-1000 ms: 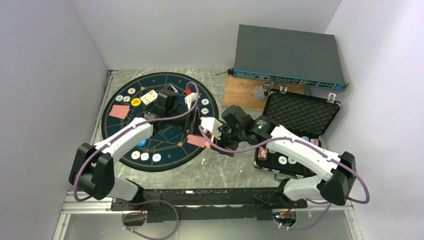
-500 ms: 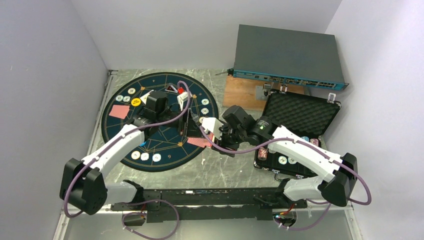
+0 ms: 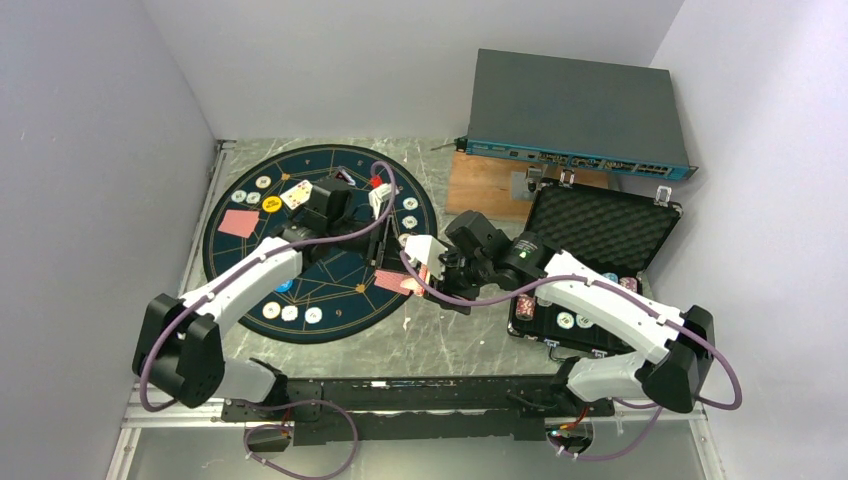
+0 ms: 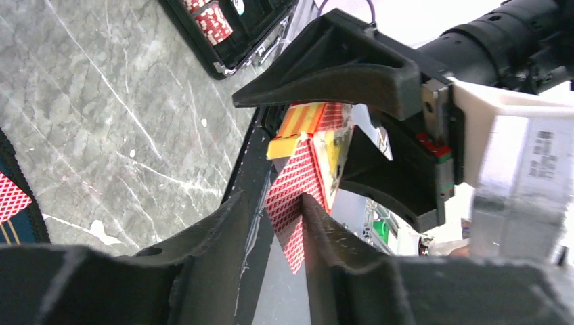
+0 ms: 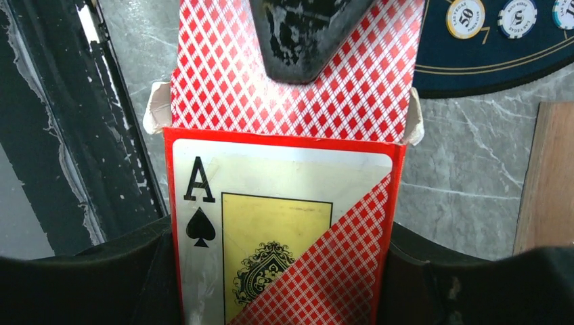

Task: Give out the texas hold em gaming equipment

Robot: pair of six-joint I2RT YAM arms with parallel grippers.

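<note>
Change: the left fingers (image 4: 203,257) have been brought back to the card box (image 5: 284,230) and narrowed from wide to about half.
Left fingers: half closed around the corner of a red-backed playing card (image 4: 291,196). One finger is touched by the card, but a firm pinch cannot be confirmed.
Right fingers (image 5: 101,271): closed on the two sides of the card box, which is held above the counter (image 4: 101,101).
Meaning: one more card is judged ready to be drawn out for dealing. A dealt card (image 3: 240,222) and poker chips (image 5: 464,17) are already laid on the navy mat (image 5: 487,61).
Edges: the card is partly inside the box mouth, just under one left finger.
Room: bare counter is seen beside the left fingers. The black case (image 4: 230,34) is well apart, beyond them.
</note>
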